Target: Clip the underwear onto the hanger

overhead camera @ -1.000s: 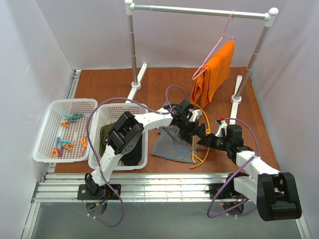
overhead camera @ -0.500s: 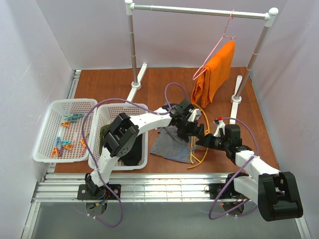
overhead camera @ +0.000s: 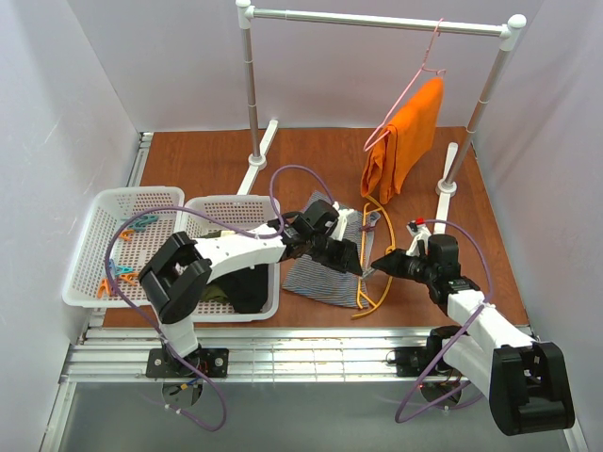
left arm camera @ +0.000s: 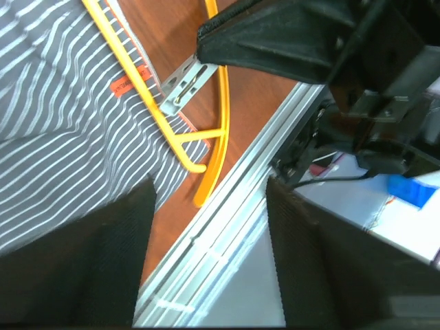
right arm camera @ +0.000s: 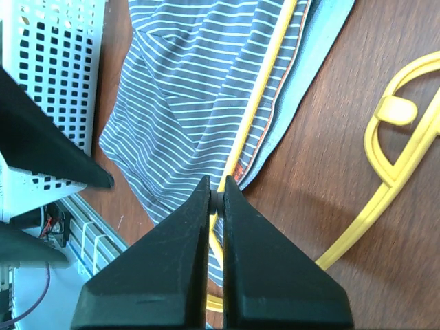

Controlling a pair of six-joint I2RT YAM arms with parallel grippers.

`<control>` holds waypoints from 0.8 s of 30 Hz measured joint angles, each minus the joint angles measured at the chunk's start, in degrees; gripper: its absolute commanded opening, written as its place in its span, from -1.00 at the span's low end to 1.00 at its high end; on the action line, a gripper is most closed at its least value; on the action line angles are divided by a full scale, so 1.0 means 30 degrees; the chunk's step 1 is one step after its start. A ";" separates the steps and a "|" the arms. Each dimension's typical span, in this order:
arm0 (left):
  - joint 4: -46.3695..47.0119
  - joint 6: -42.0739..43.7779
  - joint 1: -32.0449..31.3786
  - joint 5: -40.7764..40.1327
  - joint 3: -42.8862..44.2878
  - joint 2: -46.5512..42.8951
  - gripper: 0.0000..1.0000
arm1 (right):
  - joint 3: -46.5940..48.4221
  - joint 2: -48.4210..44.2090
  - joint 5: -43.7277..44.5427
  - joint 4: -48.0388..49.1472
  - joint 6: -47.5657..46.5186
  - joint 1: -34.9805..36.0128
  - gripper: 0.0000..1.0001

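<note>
One brown desk (overhead camera: 311, 160) carries everything. A clothes rack (overhead camera: 377, 20) stands at the far side with an orange cloth (overhead camera: 405, 141) hanging from it. Two white baskets (overhead camera: 94, 212) sit side by side at the near left. Right of them, at the desk's middle, the underwear (overhead camera: 320, 278) lies flat. The hanger (right arm camera: 395, 108) lies along its right edge, partly on the fabric. The left claw (overhead camera: 350, 262) hovers over the underwear, released, gripping nothing. The right claw (right arm camera: 216, 189) is clenched on a grey clip at the hanger's thin bar. A small orange tag (left arm camera: 127, 82) shows beside that bar.
</note>
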 measured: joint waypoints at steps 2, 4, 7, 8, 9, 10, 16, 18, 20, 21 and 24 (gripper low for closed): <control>0.0743 0.0109 -0.0124 0.0095 -0.0423 0.0204 -0.66 | -0.0080 -0.0109 0.0073 0.0080 0.0080 0.0000 -0.97; 0.1209 0.0328 -0.0372 0.0124 -0.0597 0.0627 -1.00 | -0.0255 -0.0131 0.0124 0.0124 0.0131 0.0000 -0.97; 0.1552 0.0663 -0.0809 0.0015 -0.0597 0.1370 -1.00 | -0.0481 -0.0131 0.0189 0.0138 0.0146 0.0000 -0.97; 0.1552 0.0699 -0.0925 -0.0051 -0.0605 0.1574 -1.00 | -0.0576 -0.0131 0.0189 0.0138 0.0146 0.0000 -0.97; 0.1537 0.0721 -0.1042 -0.0204 -0.0597 0.1727 -1.00 | -0.0656 -0.0131 0.0189 0.0131 0.0138 0.0000 -0.97; 0.1515 0.0765 -0.1158 -0.0364 -0.0605 0.1872 -1.00 | -0.0729 -0.0131 0.0182 0.0131 0.0146 0.0000 -0.97; 0.0772 0.0619 -0.1989 -0.2091 -0.0612 0.2280 -1.00 | -0.0925 -0.0138 0.0182 0.0131 0.0153 0.0000 -0.97; 0.0605 0.0510 -0.2222 -0.2659 -0.0627 0.2280 -1.00 | -0.0925 -0.0138 0.0182 0.0131 0.0160 0.0015 -0.97; 0.0372 0.0386 -0.2353 -0.3213 -0.0627 0.2280 -1.00 | -0.0925 -0.0138 0.0175 0.0131 0.0248 0.0022 -0.97; 0.0262 0.0313 -0.2419 -0.3461 -0.0627 0.2288 -1.00 | -0.0925 -0.0138 0.0175 0.0138 0.0291 0.0029 -0.97; 0.0233 0.0189 -0.2514 -0.3985 -0.0619 0.2543 -1.00 | -0.0925 -0.0146 0.0175 0.0138 0.0415 0.0044 -0.97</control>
